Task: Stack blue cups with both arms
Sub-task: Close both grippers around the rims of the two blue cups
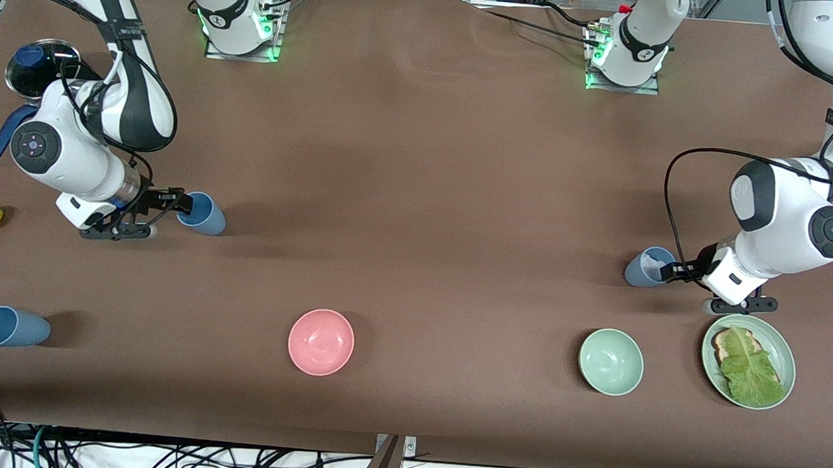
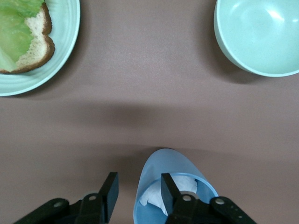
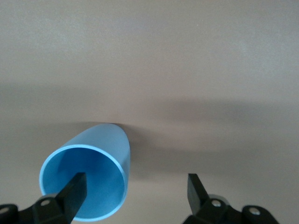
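Cups look light, stiff, slick plastic; rim wall is the hold. Left gripper (image 2: 138, 192) straddles the rim of a blue cup (image 2: 174, 186) near the lettuce plate (image 2: 65, 51), clamp unclear. Right gripper (image 3: 135, 191) gapes, one finger inside second blue cup (image 3: 88, 182) at the right arm's end.

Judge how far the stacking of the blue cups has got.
Nothing is stacked: three matte blue plastic cups stand apart. In hand: the left hand has one finger inside the rim of a cup beside the green plate; the right hand straddles another cup's rim, open. Left: lifting, nesting, and the third cup.
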`<action>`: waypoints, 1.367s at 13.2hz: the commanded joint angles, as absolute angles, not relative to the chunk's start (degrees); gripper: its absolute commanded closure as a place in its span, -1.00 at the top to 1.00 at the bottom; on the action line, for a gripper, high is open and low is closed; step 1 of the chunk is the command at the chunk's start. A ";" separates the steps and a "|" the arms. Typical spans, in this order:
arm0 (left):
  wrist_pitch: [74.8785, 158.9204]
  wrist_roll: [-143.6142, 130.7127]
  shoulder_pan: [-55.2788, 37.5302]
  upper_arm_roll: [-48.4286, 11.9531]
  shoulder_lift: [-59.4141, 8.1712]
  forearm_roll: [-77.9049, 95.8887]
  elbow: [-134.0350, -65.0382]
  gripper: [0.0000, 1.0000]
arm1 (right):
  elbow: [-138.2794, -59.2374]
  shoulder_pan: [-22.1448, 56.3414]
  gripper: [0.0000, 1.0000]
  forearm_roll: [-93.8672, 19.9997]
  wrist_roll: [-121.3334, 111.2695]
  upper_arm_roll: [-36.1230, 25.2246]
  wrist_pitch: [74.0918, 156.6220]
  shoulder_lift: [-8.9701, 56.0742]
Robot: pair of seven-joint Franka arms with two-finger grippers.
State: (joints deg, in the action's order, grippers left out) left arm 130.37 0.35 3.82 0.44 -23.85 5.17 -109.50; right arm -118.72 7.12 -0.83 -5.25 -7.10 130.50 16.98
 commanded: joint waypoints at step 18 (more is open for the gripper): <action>124.89 2.37 3.08 -0.26 -24.43 5.71 -109.16 -1.00 | -122.17 7.03 -1.00 -8.53 -6.33 -7.21 133.77 15.47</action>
